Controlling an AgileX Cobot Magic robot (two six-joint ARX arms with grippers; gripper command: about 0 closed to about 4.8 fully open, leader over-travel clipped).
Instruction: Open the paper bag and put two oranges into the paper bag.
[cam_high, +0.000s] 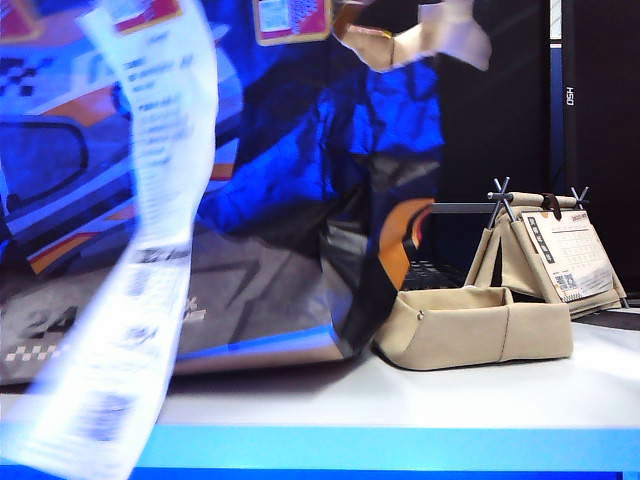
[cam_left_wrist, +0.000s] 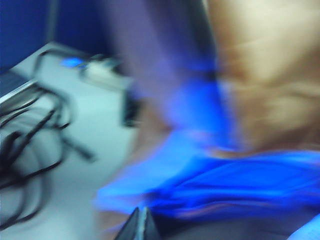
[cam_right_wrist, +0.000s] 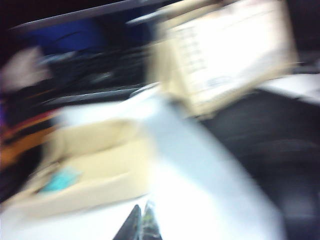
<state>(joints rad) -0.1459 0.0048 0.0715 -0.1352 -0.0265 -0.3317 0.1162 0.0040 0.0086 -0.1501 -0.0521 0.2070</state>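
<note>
The exterior view is filled on its left and centre by the paper bag (cam_high: 300, 200), standing on the white table (cam_high: 480, 390) with its printed blue, grey and orange racing side toward the camera and its long white receipt (cam_high: 140, 250) hanging blurred down the left of the frame. To the right of the bag, touching or just beside its lower corner, sits the low beige fabric tray (cam_high: 480, 325), and behind that, at the right edge, the small beige calendar stand (cam_high: 555, 250). Neither arm shows in this view, and no oranges can be seen in any picture. The left wrist view, heavily blurred, gives what the exterior view cannot: the left gripper (cam_left_wrist: 140, 227) at the bottom centre of the frame, its two dark fingertips pressed together with nothing between them, and the bag's blue print and bare brown paper (cam_left_wrist: 260, 100) spread across the right and lower part of the frame, close above the fingertips; whether they touch it cannot be told. Black cables (cam_left_wrist: 30, 150) lie on the pale surface at the left of that frame. The right wrist view, also smeared, shows the right gripper (cam_right_wrist: 142, 225) at bottom centre, likewise clenched and empty, over the white table, with the tray (cam_right_wrist: 95, 165) at lower left, something small and turquoise (cam_right_wrist: 60, 180) inside it, and the calendar stand (cam_right_wrist: 230, 55) at upper right. Only an orange and dark sliver at the left edge may be the bag, well apart from this gripper.
</note>
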